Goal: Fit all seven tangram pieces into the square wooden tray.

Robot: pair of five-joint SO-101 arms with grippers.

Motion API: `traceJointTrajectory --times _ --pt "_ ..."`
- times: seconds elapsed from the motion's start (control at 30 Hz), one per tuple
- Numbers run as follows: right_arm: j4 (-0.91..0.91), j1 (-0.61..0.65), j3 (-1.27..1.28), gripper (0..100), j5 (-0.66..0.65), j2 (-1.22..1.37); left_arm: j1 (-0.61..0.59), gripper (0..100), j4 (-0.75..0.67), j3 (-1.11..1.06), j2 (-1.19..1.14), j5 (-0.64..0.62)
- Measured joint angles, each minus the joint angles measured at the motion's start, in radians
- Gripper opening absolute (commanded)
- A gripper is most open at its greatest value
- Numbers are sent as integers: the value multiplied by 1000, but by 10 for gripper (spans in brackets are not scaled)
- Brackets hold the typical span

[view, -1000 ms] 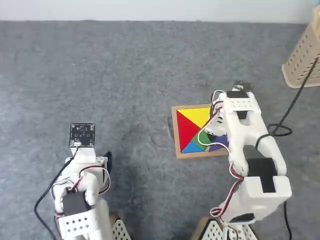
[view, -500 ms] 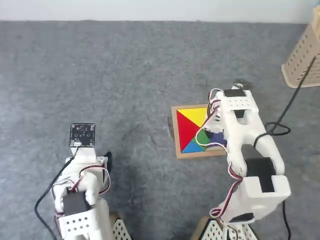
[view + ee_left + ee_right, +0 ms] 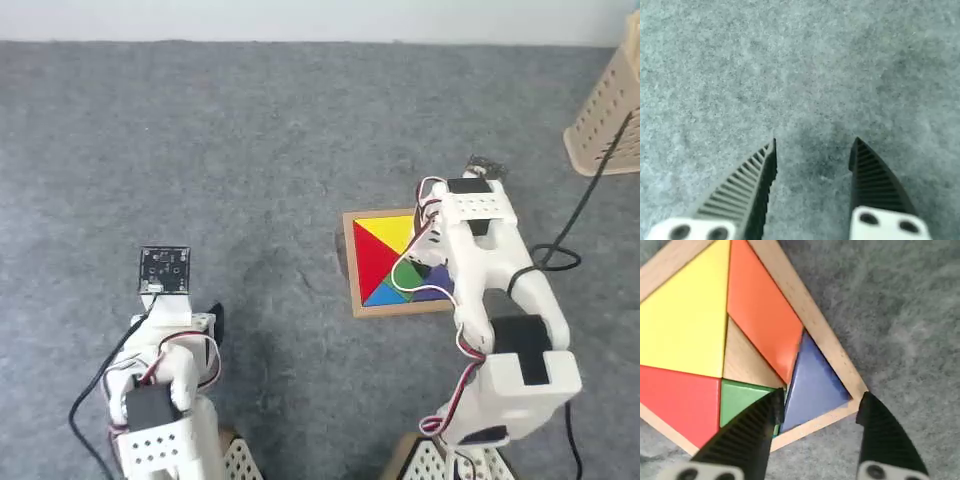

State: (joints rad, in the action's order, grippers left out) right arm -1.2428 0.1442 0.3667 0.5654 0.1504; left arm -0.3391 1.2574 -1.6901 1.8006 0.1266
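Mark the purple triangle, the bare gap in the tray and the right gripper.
purple triangle (image 3: 812,382), right wrist view, middle of its top face.
bare gap (image 3: 744,361), right wrist view, exposed tray floor.
right gripper (image 3: 821,399), right wrist view, midway between fingertips.

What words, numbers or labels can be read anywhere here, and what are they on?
No text here can be read.
Wooden tray: bare wood, no print.
Tangram pieces: plain colours, no print.
Small black board in the high view: tiny pale marks, too small to read.
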Motion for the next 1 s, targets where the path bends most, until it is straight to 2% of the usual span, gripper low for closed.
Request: traceJointTrajectory --times 0.17,0.37,0.53,0.83,1.0 --pt "0 5 -2 196 0 0 0 225 0 0 0 0" --pt "-2 0 -2 0 -17 0 0 225 0 0 0 0" --pt "-2 -20 -2 6 -114 0 0 225 0 0 0 0" --pt "61 -54 72 6 -127 -17 0 225 0 0 0 0" --pt "157 -84 210 6 -130 -144 0 225 0 0 0 0"
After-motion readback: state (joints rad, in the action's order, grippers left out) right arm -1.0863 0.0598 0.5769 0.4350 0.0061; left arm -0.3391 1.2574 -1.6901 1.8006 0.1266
